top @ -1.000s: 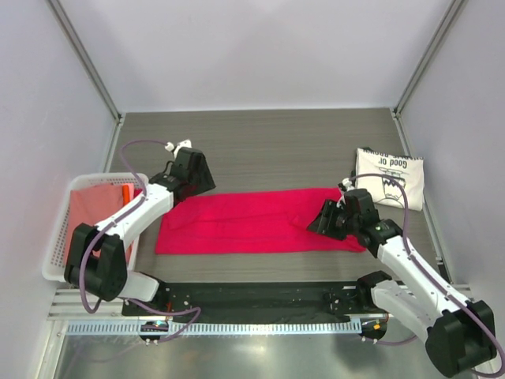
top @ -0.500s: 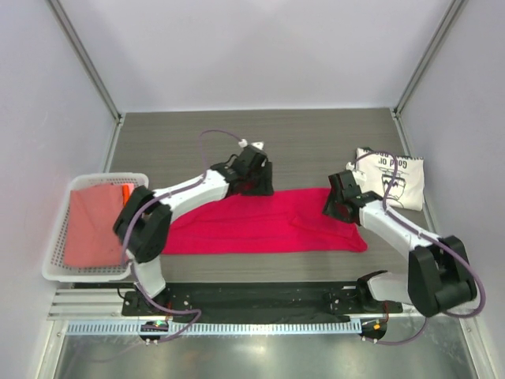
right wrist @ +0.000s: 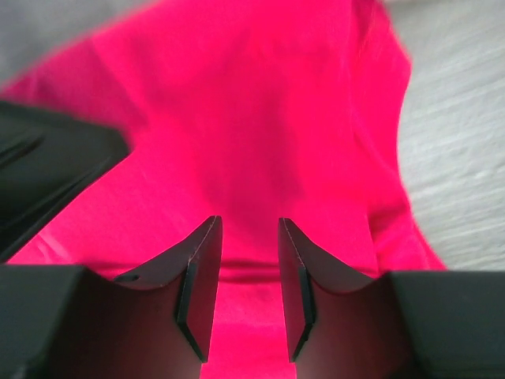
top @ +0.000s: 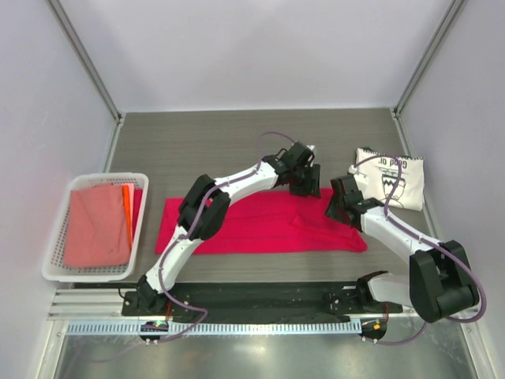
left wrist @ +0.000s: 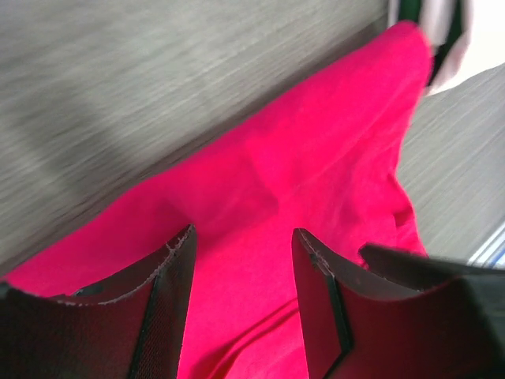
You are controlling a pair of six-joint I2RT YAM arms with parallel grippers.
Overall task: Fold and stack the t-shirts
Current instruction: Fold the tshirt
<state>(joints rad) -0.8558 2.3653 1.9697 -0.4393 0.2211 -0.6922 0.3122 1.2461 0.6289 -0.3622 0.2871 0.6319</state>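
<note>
The crimson-pink t-shirt (top: 252,225) lies flat as a long folded strip across the middle of the table. My left gripper (top: 304,181) reaches far to the right, over the strip's far right end. It is open just above the cloth (left wrist: 316,158), with nothing between its jaws (left wrist: 243,241). My right gripper (top: 341,202) hovers open over the same right end (right wrist: 260,118), close beside the left one, and is empty (right wrist: 248,229). The cream t-shirt with black print (top: 392,180) lies folded at the right, behind the right gripper.
A white lattice basket (top: 55,237) stands at the left edge and holds a salmon cloth (top: 95,225) and an orange item (top: 128,207). Grey wood-grain table (top: 237,142) extends behind the shirt. Walls close in the back and both sides.
My left arm has swept from the shirt's left end along its far edge to the right end. My right gripper has moved a little farther back, over the right end.
</note>
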